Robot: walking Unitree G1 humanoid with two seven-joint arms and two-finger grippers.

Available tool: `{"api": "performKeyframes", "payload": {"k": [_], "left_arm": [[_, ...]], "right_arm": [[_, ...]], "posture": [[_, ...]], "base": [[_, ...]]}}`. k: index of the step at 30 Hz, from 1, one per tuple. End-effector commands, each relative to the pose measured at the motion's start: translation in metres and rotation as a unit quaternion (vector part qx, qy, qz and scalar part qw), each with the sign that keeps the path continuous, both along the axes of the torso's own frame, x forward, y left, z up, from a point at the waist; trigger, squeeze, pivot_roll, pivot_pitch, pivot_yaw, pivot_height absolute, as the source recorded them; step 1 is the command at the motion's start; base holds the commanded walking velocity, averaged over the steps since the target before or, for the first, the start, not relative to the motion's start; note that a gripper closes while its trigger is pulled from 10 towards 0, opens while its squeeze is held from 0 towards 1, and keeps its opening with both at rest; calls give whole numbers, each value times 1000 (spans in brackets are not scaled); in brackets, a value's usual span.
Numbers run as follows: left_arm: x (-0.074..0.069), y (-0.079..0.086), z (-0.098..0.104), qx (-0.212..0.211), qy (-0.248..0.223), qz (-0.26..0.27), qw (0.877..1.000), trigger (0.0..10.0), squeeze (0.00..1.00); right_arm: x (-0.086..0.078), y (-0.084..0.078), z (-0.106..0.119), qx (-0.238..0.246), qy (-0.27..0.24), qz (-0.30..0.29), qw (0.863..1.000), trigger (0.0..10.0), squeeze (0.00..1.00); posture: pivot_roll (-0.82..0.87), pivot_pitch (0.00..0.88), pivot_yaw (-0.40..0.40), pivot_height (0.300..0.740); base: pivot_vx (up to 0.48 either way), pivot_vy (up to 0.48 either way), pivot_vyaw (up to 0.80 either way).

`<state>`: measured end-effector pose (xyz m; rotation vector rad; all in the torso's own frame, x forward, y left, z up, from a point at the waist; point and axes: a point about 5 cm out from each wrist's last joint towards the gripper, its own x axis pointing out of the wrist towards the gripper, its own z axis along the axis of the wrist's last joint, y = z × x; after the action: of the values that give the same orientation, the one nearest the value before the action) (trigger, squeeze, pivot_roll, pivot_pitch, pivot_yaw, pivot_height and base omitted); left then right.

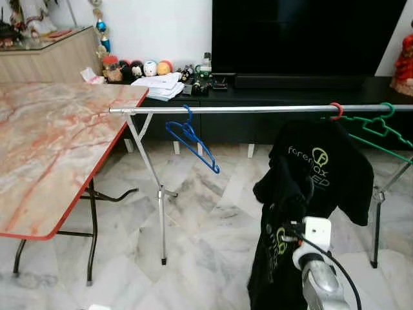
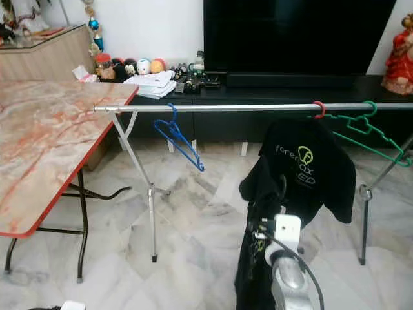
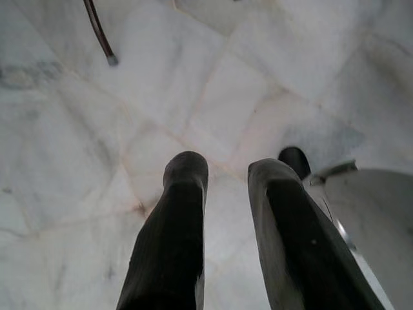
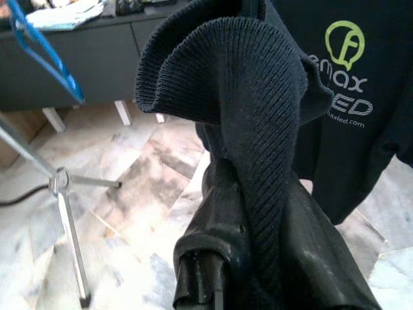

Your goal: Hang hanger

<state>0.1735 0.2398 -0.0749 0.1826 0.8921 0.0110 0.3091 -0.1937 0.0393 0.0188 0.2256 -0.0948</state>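
A marble floor [image 1: 213, 213] runs under the clothes rail [image 1: 258, 109] beside a marble-patterned tabletop [image 1: 51, 148]. The right pincer [image 4: 258, 213] pinches a dark shirt [image 1: 310, 174]; the left pincer [image 3: 226, 187] hangs spread.

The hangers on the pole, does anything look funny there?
Yes. The blue hanger hangs tilted on the rail. The black T-shirt on the red hanger hangs freely, with another black shirt held in front of it in the right gripper.
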Motion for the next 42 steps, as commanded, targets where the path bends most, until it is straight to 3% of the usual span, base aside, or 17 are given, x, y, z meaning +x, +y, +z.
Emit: {"api": "performKeyframes", "payload": {"k": [1,4,7,11,14,20,24,31,42], "left_arm": [[-1,6,0,5,9,8,1000,10000,0],[6,8,4,7,-1,12,1000,10000,0],[8,10,6,8,-3,13,1000,10000,0],[7,12,6,16,8,-2,1000,10000,0],[7,11,5,16,9,-3,1000,10000,0],[1,11,3,10,13,-5,1000,10000,0],[-14,19,-1,8,30,11,999,10000,0],[-25,28,-2,4,34,25,999,10000,0],[-43,23,-9,-4,39,22,999,10000,0]], "right_arm": [[7,7,7,10,-15,-2,1000,10000,0],[12,18,11,4,-20,28,999,10000,0],[14,18,14,-4,-25,39,999,10000,0],[19,-3,24,-13,-37,3,999,10000,0],[18,-9,26,-13,-46,-7,999,10000,0],[3,-19,27,-19,-61,-10,998,10000,0],[-16,-20,16,-19,-53,-12,998,10000,0],[-30,-30,17,-17,-47,-30,998,10000,0],[-41,-32,17,-20,-36,-33,999,10000,0]], "posture": [[55,0,75,740],[56,0,77,740],[59,0,87,740],[39,0,109,740],[31,0,104,740],[42,0,96,740],[12,0,115,740],[-3,0,140,740],[-3,0,118,740]], "base": [[0,0,0],[0,0,0],[0,0,0],[0,0,0],[0,0,0],[0,0,0],[0,0,0],[0,0,0],[0,0,0]]}}
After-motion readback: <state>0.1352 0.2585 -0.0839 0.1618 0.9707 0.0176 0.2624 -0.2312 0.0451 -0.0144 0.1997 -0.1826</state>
